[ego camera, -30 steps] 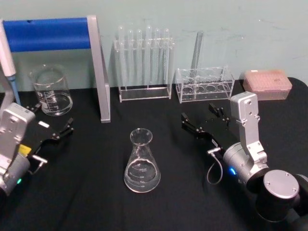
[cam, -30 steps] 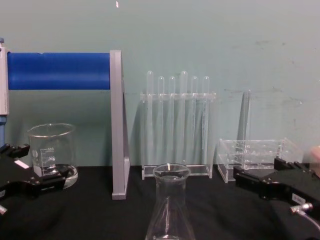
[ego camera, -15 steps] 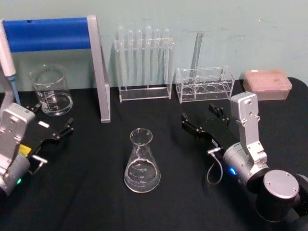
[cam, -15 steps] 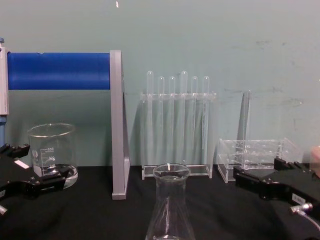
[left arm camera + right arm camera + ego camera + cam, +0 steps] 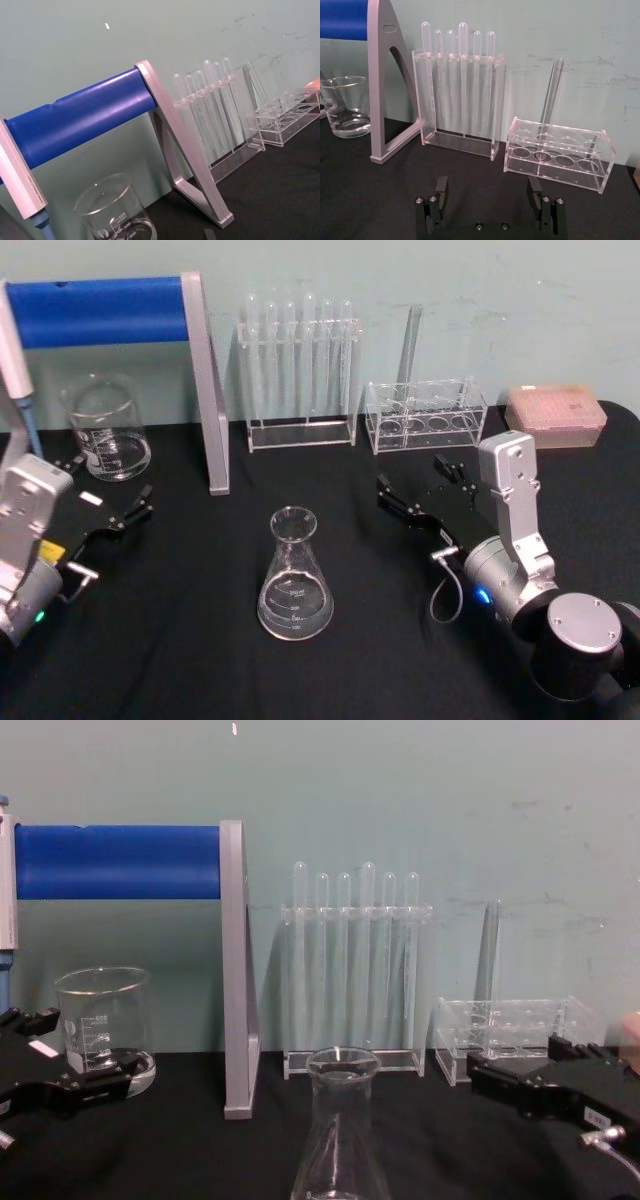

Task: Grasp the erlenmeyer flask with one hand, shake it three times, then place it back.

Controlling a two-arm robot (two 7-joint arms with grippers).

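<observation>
Your right hand (image 5: 422, 483) has its fingers spread apart with nothing between them, low over the black desk (image 5: 180, 640) toward its right side. Your left hand (image 5: 110, 495) sits by the left edge, fingers apart too, just beside the beaker (image 5: 105, 428). The erlenmeyer flask (image 5: 295, 577) stands upright in the middle of the desk, well apart from both hands.

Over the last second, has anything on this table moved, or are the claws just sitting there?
Nothing has visibly changed. The erlenmeyer flask stands untouched mid-table. The right claw is open to its right, the left claw open near the beaker, both where they were. The test tube racks have not shifted either.
</observation>
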